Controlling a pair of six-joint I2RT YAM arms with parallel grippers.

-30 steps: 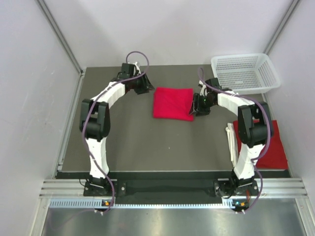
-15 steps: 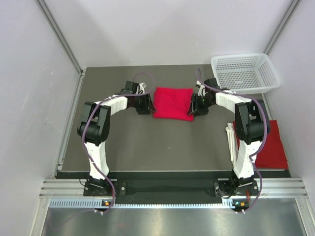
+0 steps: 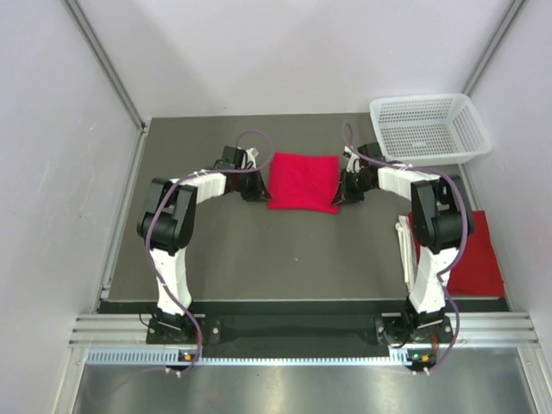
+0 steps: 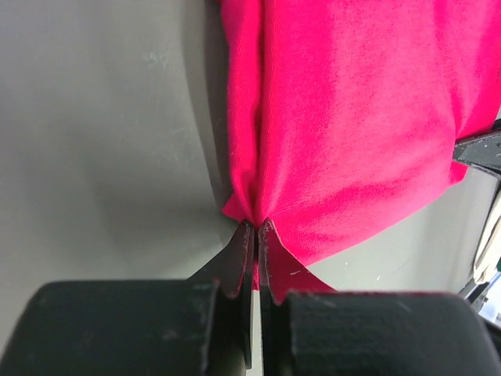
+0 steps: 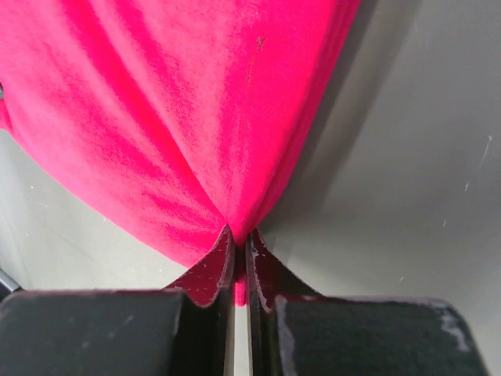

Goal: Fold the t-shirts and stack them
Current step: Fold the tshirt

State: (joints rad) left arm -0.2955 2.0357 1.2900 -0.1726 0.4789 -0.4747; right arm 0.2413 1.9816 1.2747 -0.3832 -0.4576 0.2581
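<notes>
On my overhead feed, my left pincer (image 4: 256, 229) is clenched on the 9 o'clock edge of the folded bright red cloth t-shirt (image 3: 302, 182). The shirt lies flat on the dark grey desk (image 3: 259, 250), a little toward 12 o'clock from centre. My right pincer (image 5: 241, 235) is pinched tight on the same shirt's 3 o'clock edge, the cloth bunching into its tips. A white plastic mesh basket (image 3: 429, 128) sits at the desk's 1 o'clock corner. A second red t-shirt (image 3: 481, 259) lies at 4 o'clock, partly hidden behind the right arm (image 3: 440, 220).
</notes>
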